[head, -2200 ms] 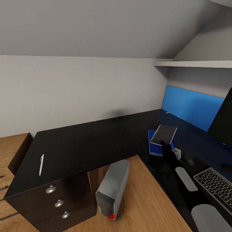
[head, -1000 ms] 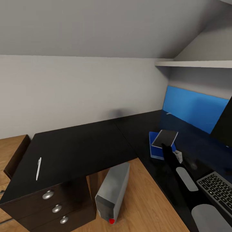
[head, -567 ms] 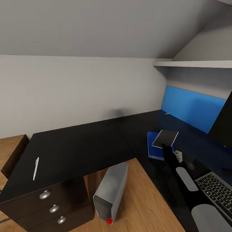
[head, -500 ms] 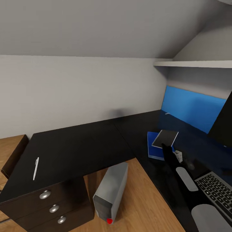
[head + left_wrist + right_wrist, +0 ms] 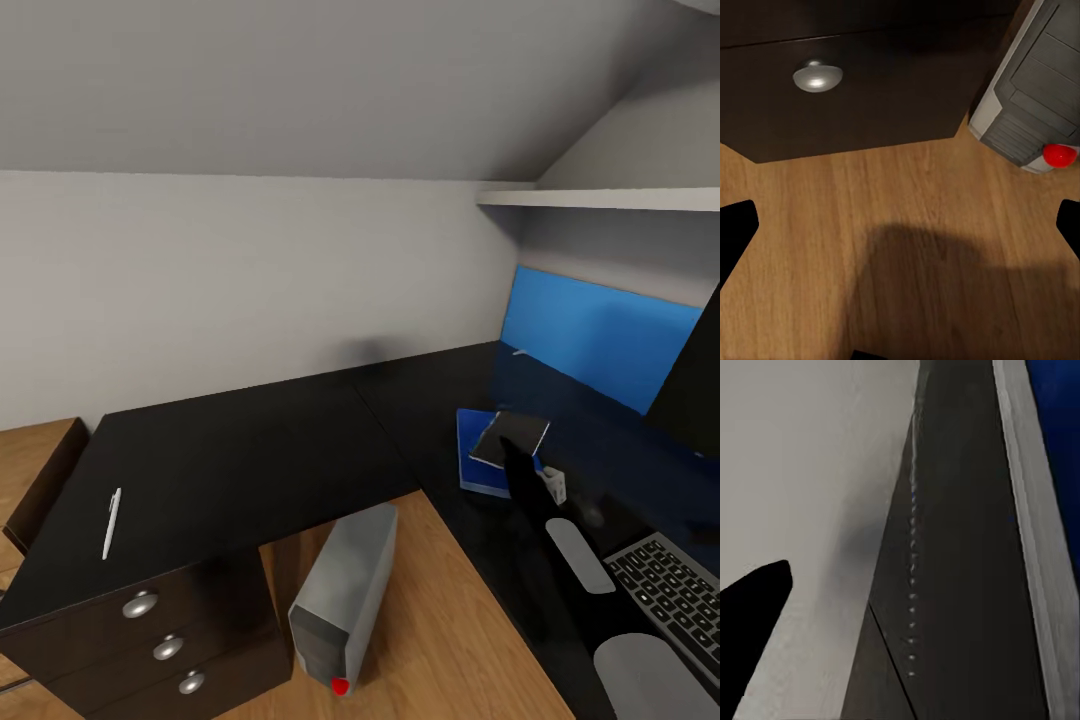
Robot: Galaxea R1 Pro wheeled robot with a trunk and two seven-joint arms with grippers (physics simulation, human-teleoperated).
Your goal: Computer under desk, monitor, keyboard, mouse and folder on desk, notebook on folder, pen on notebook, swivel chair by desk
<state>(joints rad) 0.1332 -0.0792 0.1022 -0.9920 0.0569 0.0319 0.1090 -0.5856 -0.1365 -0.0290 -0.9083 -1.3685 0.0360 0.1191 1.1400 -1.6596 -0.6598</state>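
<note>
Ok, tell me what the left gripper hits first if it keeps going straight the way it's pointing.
Most likely the bare wooden floor: the left wrist view looks down onto it, with the open fingertips at the picture's edges. The drawer front and the computer lie off that line, though depth is hard to judge.

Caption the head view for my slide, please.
Right hand lowering a notebook onto the blue folder; pen waits across the desk.
</note>
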